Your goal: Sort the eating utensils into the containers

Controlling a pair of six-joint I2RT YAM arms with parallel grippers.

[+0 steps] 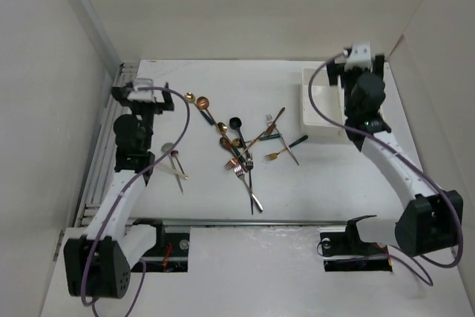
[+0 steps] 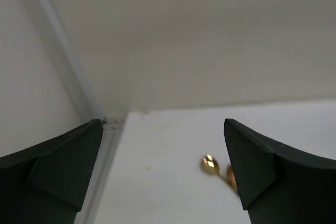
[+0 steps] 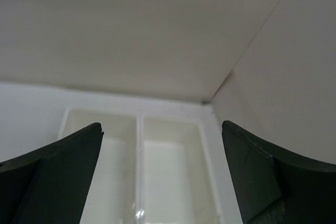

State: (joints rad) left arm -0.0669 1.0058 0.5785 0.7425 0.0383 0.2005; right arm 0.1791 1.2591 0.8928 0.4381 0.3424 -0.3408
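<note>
containers point(image 3: 139, 145): contents unclear (small glint) | left hand point(image 2: 161, 125): released | right hand point(image 3: 160, 125): released

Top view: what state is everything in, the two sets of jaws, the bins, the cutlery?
Left jaws: open, empty.
Right jaws: open, empty.
Bins: upright, empty where visible.
Utensils: lying loose on the table, several crossed, none binned.

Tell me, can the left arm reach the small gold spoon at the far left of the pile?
Probably yes. The left gripper is open and empty, and the gold spoon lies on the table well below it, off to the right. Nothing stands between them.
</note>
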